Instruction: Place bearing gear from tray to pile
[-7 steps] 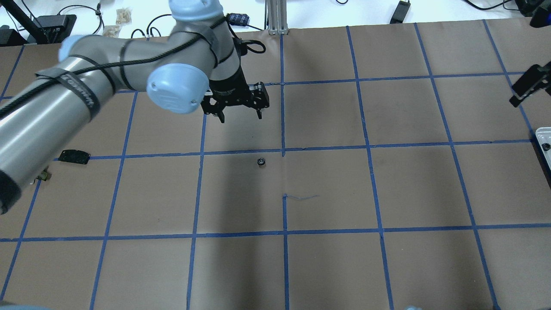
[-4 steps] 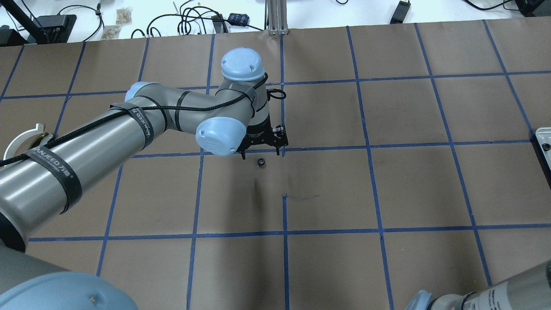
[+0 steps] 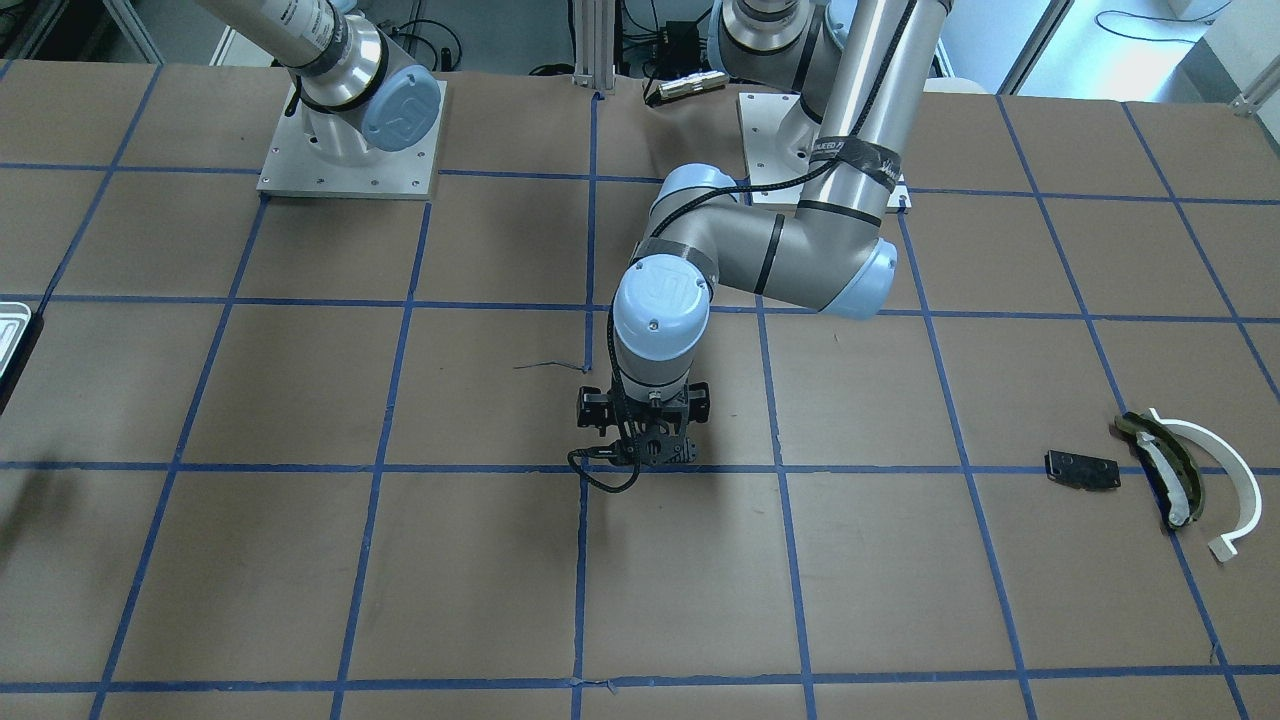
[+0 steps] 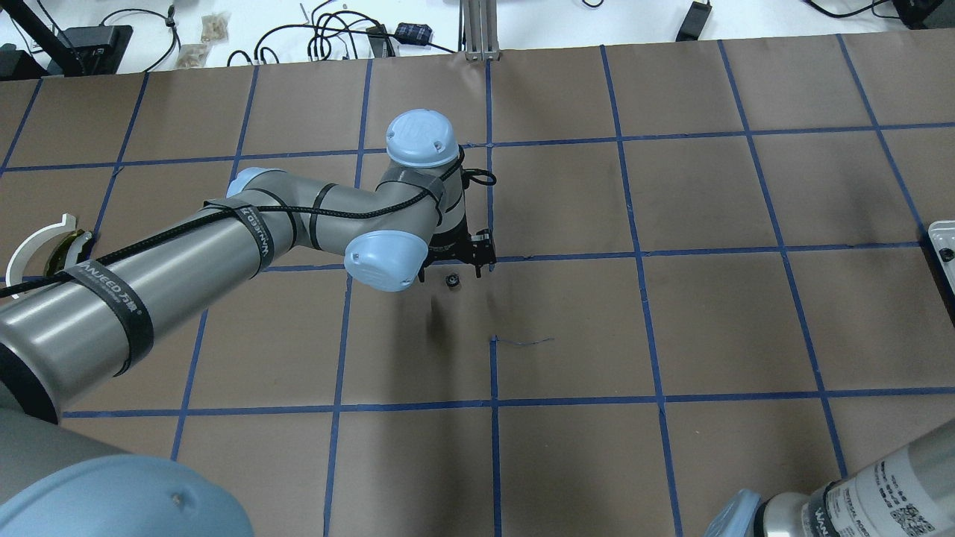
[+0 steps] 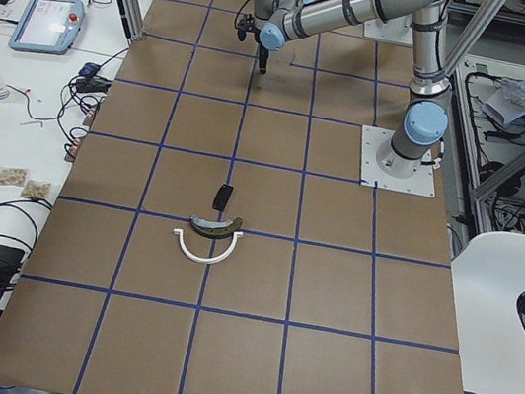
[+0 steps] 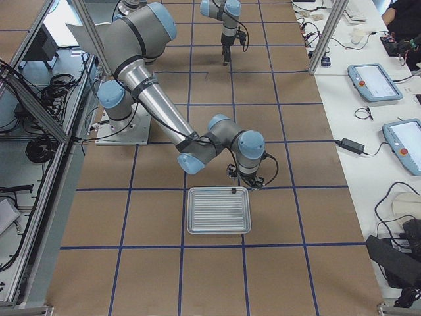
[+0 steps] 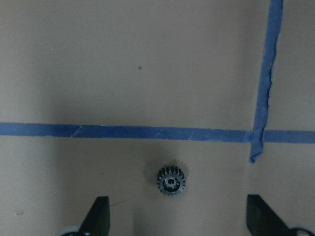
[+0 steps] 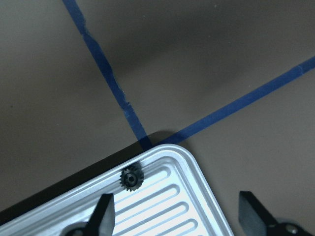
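Observation:
A small black bearing gear point(image 4: 452, 280) lies on the brown paper at mid-table; it also shows in the left wrist view point(image 7: 171, 180). My left gripper point(image 4: 450, 273) is open and low over it, with the gear just ahead of the line between the fingertips point(image 7: 100, 215). A second gear point(image 8: 131, 179) sits in the corner of the pale ribbed tray point(image 8: 167, 206). My right gripper point(image 8: 178, 214) is open above that tray corner point(image 6: 242, 179). The pile lies far off: white arc point(image 3: 1225, 470), olive-green piece point(image 3: 1165, 465), black plate point(image 3: 1082, 469).
The tray point(image 4: 941, 239) is at the table's right edge in the overhead view; the pile's white arc point(image 4: 33, 242) is at the left edge, partly behind my left arm. Blue tape lines grid the brown paper. Cables lie beyond the far edge.
My left arm has swung toward me and come down, bringing its open gripper from the far square to the gear. The right gripper has left the overhead view's right edge.

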Robot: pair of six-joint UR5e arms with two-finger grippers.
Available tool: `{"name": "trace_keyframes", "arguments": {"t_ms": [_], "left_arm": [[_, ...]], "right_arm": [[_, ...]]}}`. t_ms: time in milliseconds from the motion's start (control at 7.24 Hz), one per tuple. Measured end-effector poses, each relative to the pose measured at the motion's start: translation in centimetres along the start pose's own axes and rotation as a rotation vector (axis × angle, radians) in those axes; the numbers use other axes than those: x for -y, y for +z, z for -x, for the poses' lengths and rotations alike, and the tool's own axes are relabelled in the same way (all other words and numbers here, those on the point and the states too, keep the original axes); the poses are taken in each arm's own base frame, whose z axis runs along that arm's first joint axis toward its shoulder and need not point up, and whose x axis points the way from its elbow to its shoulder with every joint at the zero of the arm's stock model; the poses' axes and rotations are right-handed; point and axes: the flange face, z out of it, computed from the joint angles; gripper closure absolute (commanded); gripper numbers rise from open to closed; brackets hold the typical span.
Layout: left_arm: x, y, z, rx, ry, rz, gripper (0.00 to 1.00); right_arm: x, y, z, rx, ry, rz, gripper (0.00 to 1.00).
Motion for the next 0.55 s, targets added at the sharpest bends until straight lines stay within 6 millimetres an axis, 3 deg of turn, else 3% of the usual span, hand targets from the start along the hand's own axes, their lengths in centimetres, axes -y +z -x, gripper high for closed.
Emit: {"name": "trace_keyframes", "arguments": {"t_ms": [138,414,552], "left_arm": [[0.1,0.4,0.1,-0.002,0.003,-0.009,0.36],[0.4,1.6,0.2,0.013,0.003,-0.013,0.53],[0.5,1.9,0.4,0.034,0.002,-0.019,0.67]], "right_arm": [[-0.6,1.4,-0.1,-0.002,-0.049,-0.035,0.17],[-1.1,3.2,-0.1,0.013,-0.099,-0.062,0.17],[-1.3,4.0,0.1,0.028,-0.104,-0.068,0.17]]}}
